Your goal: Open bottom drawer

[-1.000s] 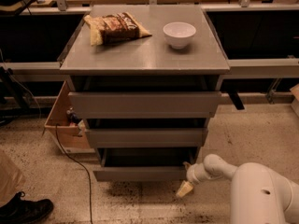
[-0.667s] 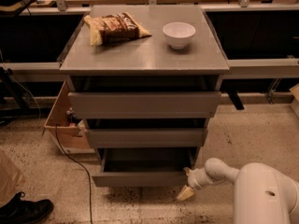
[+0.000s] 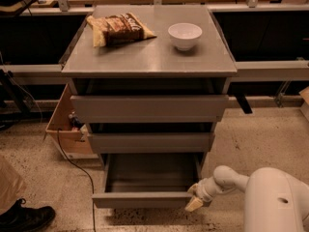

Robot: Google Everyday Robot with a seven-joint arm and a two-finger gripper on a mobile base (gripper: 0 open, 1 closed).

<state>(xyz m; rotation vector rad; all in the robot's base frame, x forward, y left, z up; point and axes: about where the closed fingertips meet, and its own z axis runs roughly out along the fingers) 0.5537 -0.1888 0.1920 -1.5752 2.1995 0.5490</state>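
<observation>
The bottom drawer (image 3: 145, 199) is the lowest of three grey handleless drawers in the grey cabinet. It stands pulled well out, and its shallow grey box interior (image 3: 149, 173) shows empty. My gripper (image 3: 195, 197) is at the right end of the drawer's front, low near the floor, on a white arm that comes in from the lower right. Its yellowish fingertips (image 3: 194, 204) touch the front's right corner.
The middle drawer (image 3: 150, 142) and top drawer (image 3: 149, 108) stick out slightly. A chip bag (image 3: 118, 29) and a white bowl (image 3: 185, 35) sit on the cabinet top. A cardboard box (image 3: 65, 129) and a cable lie at the left. A shoe (image 3: 24, 217) is at lower left.
The bottom drawer has slid outward toward the camera, and my gripper has moved toward the camera with its front's right corner.
</observation>
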